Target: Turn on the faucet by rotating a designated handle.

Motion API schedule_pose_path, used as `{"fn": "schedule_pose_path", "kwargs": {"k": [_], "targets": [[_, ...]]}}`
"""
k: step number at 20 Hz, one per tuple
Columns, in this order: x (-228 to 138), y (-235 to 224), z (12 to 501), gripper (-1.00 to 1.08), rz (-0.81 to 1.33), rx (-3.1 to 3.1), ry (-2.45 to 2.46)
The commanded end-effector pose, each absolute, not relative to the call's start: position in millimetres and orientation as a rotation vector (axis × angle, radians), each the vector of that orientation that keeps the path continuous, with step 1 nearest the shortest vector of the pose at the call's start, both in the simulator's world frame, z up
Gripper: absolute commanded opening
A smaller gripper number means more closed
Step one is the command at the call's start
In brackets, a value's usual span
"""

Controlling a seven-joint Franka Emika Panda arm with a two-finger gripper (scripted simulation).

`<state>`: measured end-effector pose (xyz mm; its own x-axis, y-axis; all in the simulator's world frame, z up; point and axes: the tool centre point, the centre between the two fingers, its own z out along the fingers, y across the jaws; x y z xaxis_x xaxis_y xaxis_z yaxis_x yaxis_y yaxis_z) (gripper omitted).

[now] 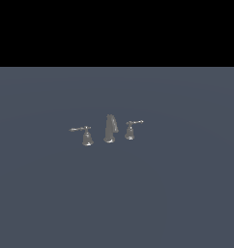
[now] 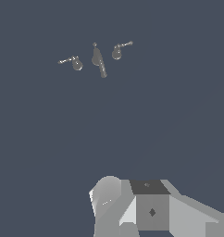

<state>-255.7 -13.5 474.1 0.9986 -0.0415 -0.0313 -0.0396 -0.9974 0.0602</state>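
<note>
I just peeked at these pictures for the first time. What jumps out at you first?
Three tiny shiny metal pieces stand alone in the middle of a big grey floor: a tall spout with a lever handle on each side. The designated handle, on the exterior view's left, has a level lever, while the smaller handle tilts up. In the wrist view, a pale blocky part of the robot sits far from them.

The faucet is plain grey metal with pale glints, on a slate-blue floor.
</note>
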Motion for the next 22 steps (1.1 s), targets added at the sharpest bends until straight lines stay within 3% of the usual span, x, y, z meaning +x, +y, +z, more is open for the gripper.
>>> {"fn": "schedule_pose_path", "kwargs": {"k": [1,12,22], "targets": [[-256,-14,474,-1.0,-0.05,3.081,-0.063],[-250,1,456,-1.0,-0.049,3.08,-0.153],[-232,38,406,-1.0,-0.045,3.066,-0.393]]}}
